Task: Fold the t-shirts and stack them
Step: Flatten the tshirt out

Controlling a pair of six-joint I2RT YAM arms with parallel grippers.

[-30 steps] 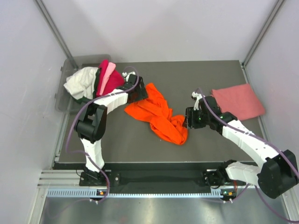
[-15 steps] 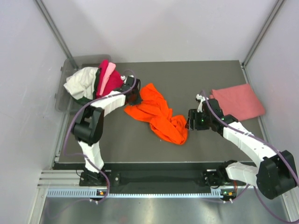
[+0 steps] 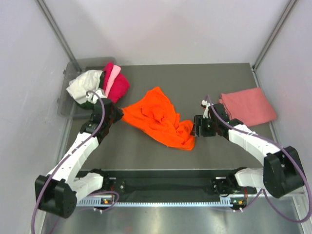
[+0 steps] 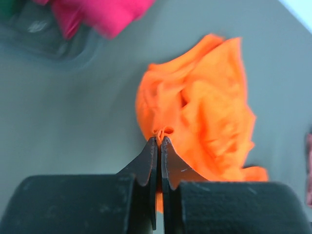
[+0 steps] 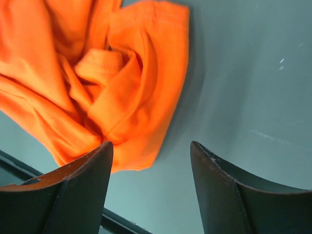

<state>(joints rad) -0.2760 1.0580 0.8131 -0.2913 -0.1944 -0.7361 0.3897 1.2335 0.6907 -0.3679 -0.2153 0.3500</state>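
Above: dark grey table (image 3: 136,151) between pale walls (image 3: 170,34); orange t-shirt (image 3: 156,117) crumpled mid-table, salmon-pink t-shirt (image 3: 246,107) folded at right, other t-shirts (image 3: 105,83) heaped in grey bin (image 3: 66,105) far-left.
Left wrist: left gripper (image 4: 159,139) clamped on orange fold.
Right wrist: right gripper (image 5: 150,146) agape at orange edge.

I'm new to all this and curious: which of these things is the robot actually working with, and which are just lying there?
Part of the job: orange shirt, pinched in the left gripper; pink shirt; heap of shirts.
Just lying about: grey bin; table.
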